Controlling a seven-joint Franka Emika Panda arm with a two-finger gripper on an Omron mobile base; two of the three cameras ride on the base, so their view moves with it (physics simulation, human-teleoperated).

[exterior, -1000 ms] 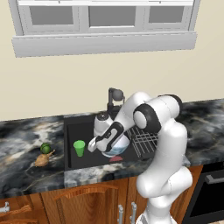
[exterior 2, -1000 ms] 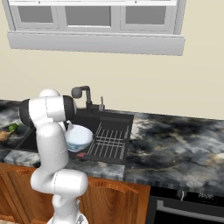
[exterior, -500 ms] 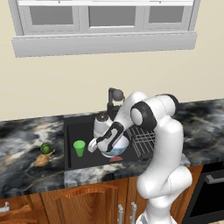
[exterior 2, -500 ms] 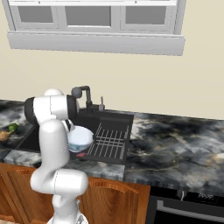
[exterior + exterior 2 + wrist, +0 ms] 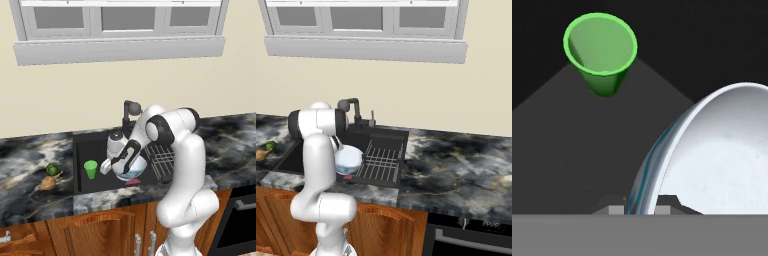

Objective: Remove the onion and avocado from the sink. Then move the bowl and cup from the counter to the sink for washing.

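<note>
Holding the bowl (image 5: 712,160) by its rim in narrowed jaws, our gripper (image 5: 639,207) hangs over the sink (image 5: 95,147), where the cup (image 5: 90,169) stands upright nearby.

Light is even and soft, as from overhead, with no glare on the wall at the top of the frame. The sink (image 5: 82,150) reads very dark, its floor grading from grey to black toward the upper corners. Everything stays sharp; the bowl (image 5: 722,150) shows faint mottled shading inside.

Claw (image 5: 121,167) w/ bowl (image 5: 131,171) over sink (image 5: 84,144)
</note>
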